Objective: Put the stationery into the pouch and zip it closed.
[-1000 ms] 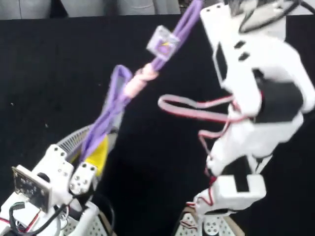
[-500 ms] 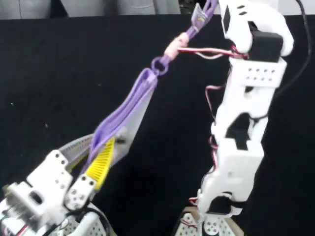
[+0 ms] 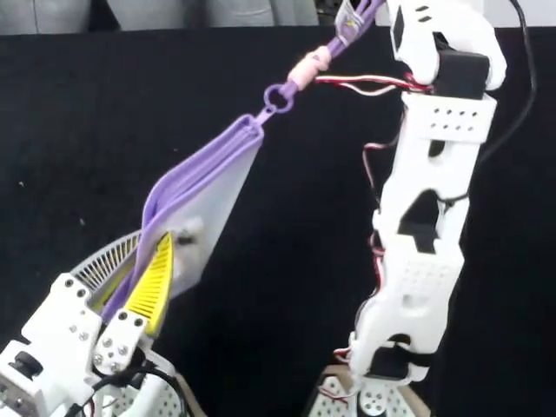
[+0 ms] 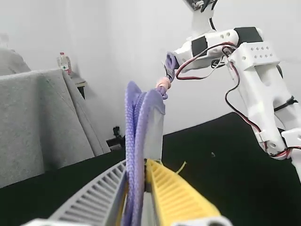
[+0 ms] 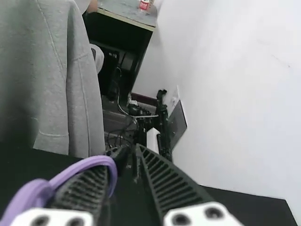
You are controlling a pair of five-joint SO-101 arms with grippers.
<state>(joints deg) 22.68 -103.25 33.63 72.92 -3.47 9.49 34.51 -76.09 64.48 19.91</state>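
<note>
Purple-edged translucent pouch (image 3: 204, 195) hangs taut: left gripper (image 4: 136, 165) (yellow and grey) clamps its lower end; right gripper (image 5: 123, 159) seemingly pinches its purple strap (image 5: 70, 176).

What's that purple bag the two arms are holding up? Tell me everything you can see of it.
The pouch is flat and soft, with a purple zipper edge and pale, translucent sides. It hangs stretched on a slant above the black table. The left hand pinches its lower end between a yellow and a grey finger. From its upper corner run a purple ring, a pink bead and a purple strap, which the right hand grips. Its contents cannot be made out.
</note>
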